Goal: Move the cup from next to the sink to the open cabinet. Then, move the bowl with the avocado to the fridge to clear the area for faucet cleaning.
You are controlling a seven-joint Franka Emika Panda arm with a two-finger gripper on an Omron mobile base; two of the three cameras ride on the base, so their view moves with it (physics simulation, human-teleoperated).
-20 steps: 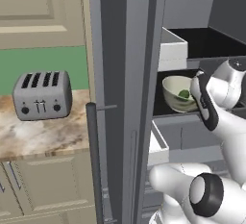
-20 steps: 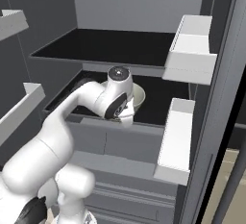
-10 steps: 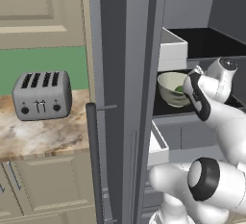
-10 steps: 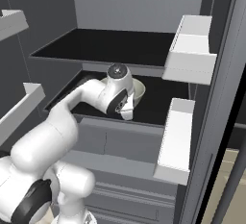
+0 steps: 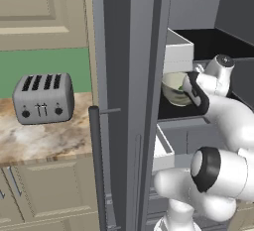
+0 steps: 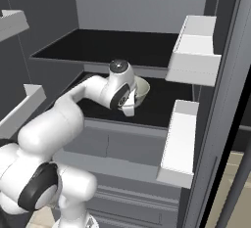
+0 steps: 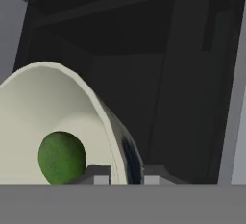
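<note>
Bowl (image 7: 53, 122), wide off-white w/ pale greenish inside, has its rim between the two small dark finger tips of the gripper (image 7: 126, 175); jaws narrow, closed on the rim. Small dark green avocado (image 7: 61, 156) lies inside. Bowl sits on dark shelf (image 6: 162, 109) inside tall dark grey fridge (image 5: 129, 101), near white door bin (image 6: 193, 51). Grey toaster (image 5: 42, 98) stands on marble counter (image 5: 44, 136), well apart.

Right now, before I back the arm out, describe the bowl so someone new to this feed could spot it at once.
Look inside the open dark grey fridge, at the black shelf below the top one, between the white door bins. The bowl sits there against the white arm's hand, its rim between the gripper fingertips. It is the one wide off-white dish, with a small green avocado inside.
</note>
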